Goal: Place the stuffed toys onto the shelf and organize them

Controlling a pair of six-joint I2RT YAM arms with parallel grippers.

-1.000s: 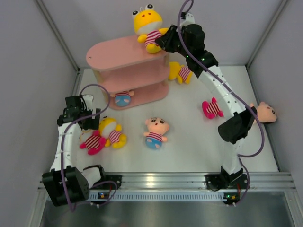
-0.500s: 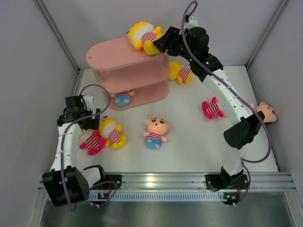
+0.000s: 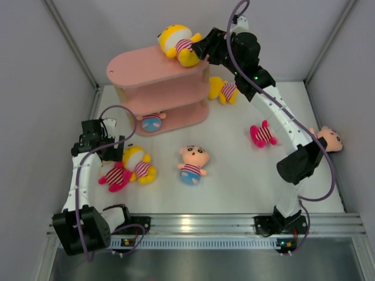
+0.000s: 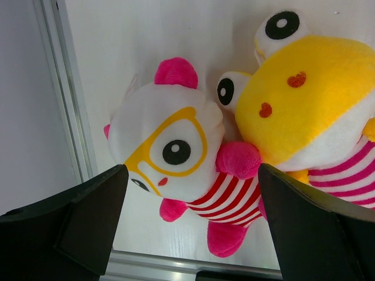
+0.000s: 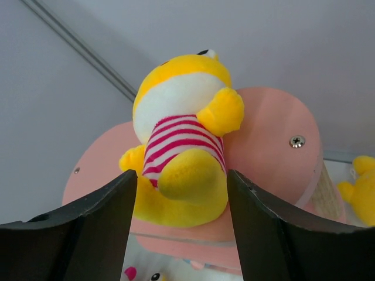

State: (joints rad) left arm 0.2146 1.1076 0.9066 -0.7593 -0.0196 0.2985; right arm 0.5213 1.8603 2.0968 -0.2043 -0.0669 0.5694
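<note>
The pink three-tier shelf stands at the back left. A yellow stuffed toy in a striped shirt lies on its top board, at the right end. My right gripper is closing on that toy's lower body, over the top board, a jaw at each side. My left gripper is open just above a pink-limbed toy with yellow glasses, which lies against a second yellow toy on the table. My left fingers touch neither toy.
A blue-bottomed toy lies on the shelf's bottom board. On the table are a peach-faced toy in the middle, a pink toy, a peach-faced toy by the right wall and a yellow toy behind the shelf's right end.
My right gripper tipped the yellow toy from upright down onto its back on the top board, then shifted slightly. The left arm has not moved.
</note>
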